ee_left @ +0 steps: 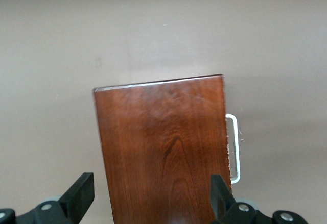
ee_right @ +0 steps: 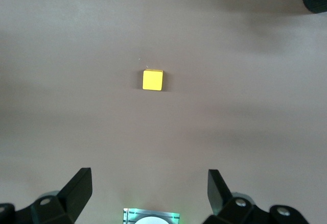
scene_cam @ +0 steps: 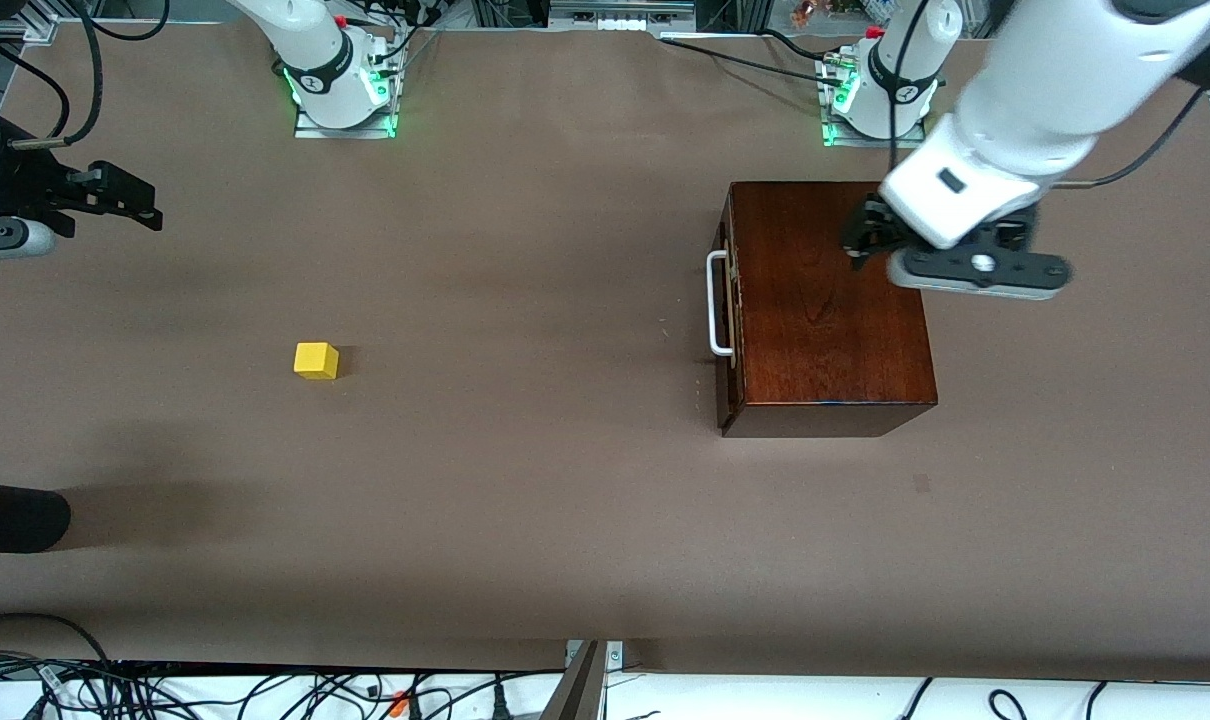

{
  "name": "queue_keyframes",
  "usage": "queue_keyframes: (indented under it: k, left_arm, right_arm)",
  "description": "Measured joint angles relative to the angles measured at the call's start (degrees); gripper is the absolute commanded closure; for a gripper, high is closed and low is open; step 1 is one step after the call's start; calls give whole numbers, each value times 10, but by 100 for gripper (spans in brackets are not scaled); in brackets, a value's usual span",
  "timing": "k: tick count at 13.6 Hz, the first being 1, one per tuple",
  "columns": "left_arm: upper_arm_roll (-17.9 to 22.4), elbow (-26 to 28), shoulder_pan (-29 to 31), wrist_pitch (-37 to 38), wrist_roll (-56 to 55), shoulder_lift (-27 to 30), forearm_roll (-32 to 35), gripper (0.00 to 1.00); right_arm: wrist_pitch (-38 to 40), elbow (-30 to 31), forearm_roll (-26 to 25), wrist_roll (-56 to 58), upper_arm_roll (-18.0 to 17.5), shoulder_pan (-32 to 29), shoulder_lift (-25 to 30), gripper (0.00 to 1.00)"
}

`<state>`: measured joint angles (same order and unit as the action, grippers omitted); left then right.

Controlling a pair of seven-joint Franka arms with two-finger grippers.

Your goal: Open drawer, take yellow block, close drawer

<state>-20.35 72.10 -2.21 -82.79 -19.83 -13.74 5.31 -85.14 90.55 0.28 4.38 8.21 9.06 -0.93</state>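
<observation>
Judging the yellow block (ee_right: pixel 152 80) light and rigid, we would pinch its flat sides; both grippers' fingers (ee_right: pixel 76 189) stand released, the left fingers (ee_left: pixel 82 193) high above the drawer (ee_left: pixel 164 152) box.

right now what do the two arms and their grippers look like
Both arms have glossy white shells with black joint bands, green lights glowing at their bases and black cables nearby. The left gripper has a pale grey and black body; the right gripper does too. Each has two black wedge-shaped fingers.
</observation>
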Motion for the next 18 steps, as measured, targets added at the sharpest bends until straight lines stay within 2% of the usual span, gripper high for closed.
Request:
queue_keyframes:
  k: [2, 9, 13, 18]
  left_arm:
    - [72, 5, -22, 16, 1, 18, -20, 0]
    - [206, 53, -37, 8, 138, 52, -48, 0]
    - [220, 131, -39, -52, 163, 88, -50, 0]
    - [220, 152, -43, -58, 163, 106, -50, 0]
  right_arm:
    - [-1, 0, 0, 0, 0, 0, 0, 0]
    - [0, -2, 0, 0, -3, 1, -7, 0]
    - [-2, -6, 0, 0, -6, 2, -24, 0]
    - [-3, -33, 5, 0, -9, 3, -24, 0]
